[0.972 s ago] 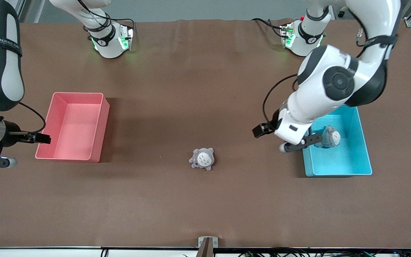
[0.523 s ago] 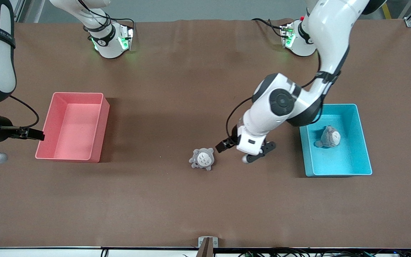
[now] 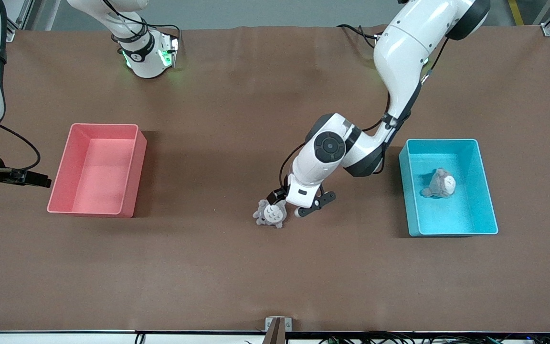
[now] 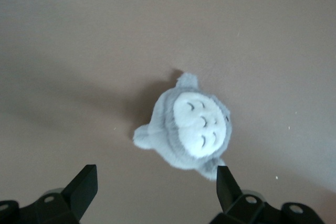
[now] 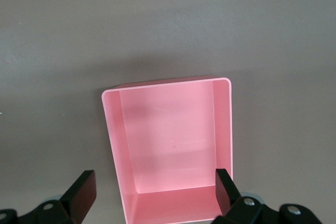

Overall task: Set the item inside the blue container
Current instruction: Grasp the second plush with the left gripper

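— How should you take it?
— Your left gripper [image 4: 152, 192] hangs wide open over the grey plush toy [image 3: 270, 213] mid-table; centre it, then descend.
— The count?
— Two toys: the second plush [image 3: 439, 183] lies in the blue container [image 3: 487, 217]. One pink bin [image 3: 134, 188], where the right gripper [image 5: 152, 192] waits, open.

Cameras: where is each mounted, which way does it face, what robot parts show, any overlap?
Front view: high across the table, facing both arm bases; shows both arms, pink bin, blue container.
Left wrist view: on the left wrist, looking down at the plush toy; open left gripper shows.
Right wrist view: over the pink bin; open right gripper shows.
Shared: toy and pink bin also appear in front view.
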You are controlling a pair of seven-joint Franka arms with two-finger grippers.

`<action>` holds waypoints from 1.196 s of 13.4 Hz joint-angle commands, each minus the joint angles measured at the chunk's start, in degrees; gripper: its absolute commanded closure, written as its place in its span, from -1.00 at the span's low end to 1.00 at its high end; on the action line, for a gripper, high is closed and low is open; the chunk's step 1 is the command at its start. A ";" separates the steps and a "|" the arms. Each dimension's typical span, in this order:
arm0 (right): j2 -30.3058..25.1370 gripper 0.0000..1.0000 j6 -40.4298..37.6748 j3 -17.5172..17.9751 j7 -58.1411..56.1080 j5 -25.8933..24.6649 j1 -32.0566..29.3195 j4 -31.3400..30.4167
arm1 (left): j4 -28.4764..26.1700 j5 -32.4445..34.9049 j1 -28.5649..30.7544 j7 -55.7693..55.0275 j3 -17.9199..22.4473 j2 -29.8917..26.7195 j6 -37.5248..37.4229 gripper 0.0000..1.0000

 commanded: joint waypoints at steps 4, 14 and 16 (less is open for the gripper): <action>-1.29 -1.00 -0.25 1.23 -0.09 1.10 -1.71 -0.54 | 3.69 0.90 -1.51 -1.14 1.27 5.28 9.58 -1.00; -12.07 -1.00 1.57 1.41 -0.09 0.49 -0.39 -12.99 | 6.51 0.54 -2.56 -0.88 1.27 10.38 10.99 -0.99; -16.99 -1.00 4.57 1.41 -0.09 -0.21 -0.21 -19.15 | 6.51 0.55 -2.83 -0.96 1.27 10.64 11.70 -0.51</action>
